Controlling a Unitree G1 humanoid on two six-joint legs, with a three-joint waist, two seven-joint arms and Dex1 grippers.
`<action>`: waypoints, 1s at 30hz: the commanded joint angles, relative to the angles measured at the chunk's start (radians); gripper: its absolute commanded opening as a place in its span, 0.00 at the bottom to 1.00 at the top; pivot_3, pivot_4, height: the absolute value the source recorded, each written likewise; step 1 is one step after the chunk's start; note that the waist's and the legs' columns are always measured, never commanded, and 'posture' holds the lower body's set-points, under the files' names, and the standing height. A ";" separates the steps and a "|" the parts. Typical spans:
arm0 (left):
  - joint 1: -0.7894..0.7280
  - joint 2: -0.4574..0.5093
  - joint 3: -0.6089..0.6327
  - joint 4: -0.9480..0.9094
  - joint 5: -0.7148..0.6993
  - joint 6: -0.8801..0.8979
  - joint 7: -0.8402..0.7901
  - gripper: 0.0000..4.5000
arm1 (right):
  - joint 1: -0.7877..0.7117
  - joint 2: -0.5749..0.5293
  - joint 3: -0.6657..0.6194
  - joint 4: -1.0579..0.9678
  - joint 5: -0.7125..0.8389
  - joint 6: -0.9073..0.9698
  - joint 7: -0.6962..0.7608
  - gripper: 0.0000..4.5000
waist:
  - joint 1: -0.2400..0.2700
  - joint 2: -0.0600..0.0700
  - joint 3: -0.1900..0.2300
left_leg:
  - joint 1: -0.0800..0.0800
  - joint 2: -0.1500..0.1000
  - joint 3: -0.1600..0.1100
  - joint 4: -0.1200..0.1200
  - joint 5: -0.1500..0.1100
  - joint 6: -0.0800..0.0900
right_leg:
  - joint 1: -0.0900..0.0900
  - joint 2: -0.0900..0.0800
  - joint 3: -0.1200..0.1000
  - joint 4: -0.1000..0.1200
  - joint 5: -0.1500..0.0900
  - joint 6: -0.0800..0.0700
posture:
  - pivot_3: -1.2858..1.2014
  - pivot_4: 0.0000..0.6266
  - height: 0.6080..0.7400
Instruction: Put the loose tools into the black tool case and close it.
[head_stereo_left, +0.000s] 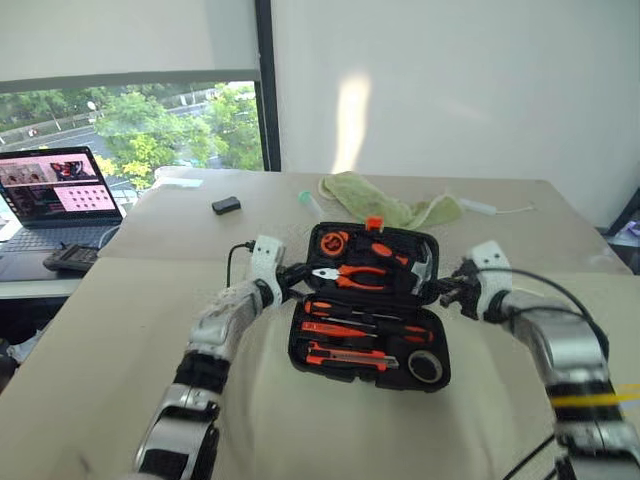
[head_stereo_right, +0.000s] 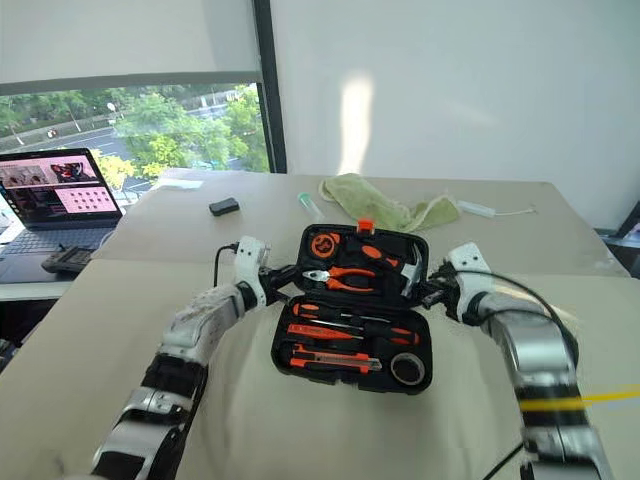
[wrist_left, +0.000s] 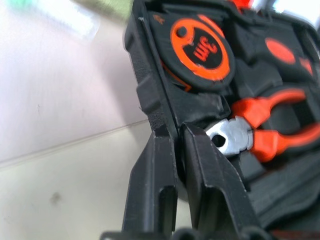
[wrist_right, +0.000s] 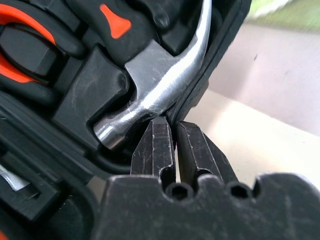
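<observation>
The black tool case (head_stereo_left: 298, 340) lies open on the table in front of me, its lid tilted up at the back with the orange latch (head_stereo_left: 374, 223) on top. In the base lie two screwdrivers (head_stereo_left: 362, 311), a utility knife (head_stereo_left: 345, 355) and a dark tape roll (head_stereo_left: 425, 367). The lid holds pliers (head_stereo_left: 352, 277), a tape measure (wrist_left: 200, 47) and a hammer (wrist_right: 160, 90). My left gripper (wrist_left: 172, 132) is shut on the lid's left rim. My right gripper (wrist_right: 172, 122) is shut on the lid's right rim, beside the hammer head.
A green cloth (head_stereo_left: 390, 207) lies just behind the case, with a clear tube (head_stereo_left: 310, 203) beside it. Farther left on the table sits a small black box (head_stereo_left: 226, 205). A laptop (head_stereo_left: 60, 190) stands on a lower desk at the far left.
</observation>
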 joint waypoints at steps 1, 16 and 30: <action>0.027 0.055 -0.069 -0.102 0.074 -0.285 -0.155 0.00 | 0.094 -0.008 0.047 -0.204 -0.122 -0.232 -0.059 0.00 | 0.000 0.000 0.000 | -0.001 -0.001 0.002 0.000 0.000 0.000 | -0.003 0.000 0.000 0.001 0.000 0.000 | 0.52 0.24 1.00; 0.192 0.292 -0.073 0.038 0.135 -0.763 -0.358 0.00 | 0.710 -0.083 -0.052 -0.431 -0.493 -0.734 -0.205 0.09 | 0.001 0.000 0.000 | 0.012 -0.007 0.003 0.003 -0.002 0.012 | 0.015 -0.007 0.001 -0.008 0.002 0.005 | 0.52 0.24 1.00; 0.389 0.391 0.103 -0.218 -0.128 -0.225 -0.344 0.72 | 1.127 -0.115 -0.415 -0.774 0.189 -0.177 0.254 0.48 | 0.010 0.001 0.000 | 0.026 0.000 0.001 0.004 -0.009 0.022 | 0.030 -0.010 -0.001 -0.012 0.000 0.006 | 0.52 0.24 1.00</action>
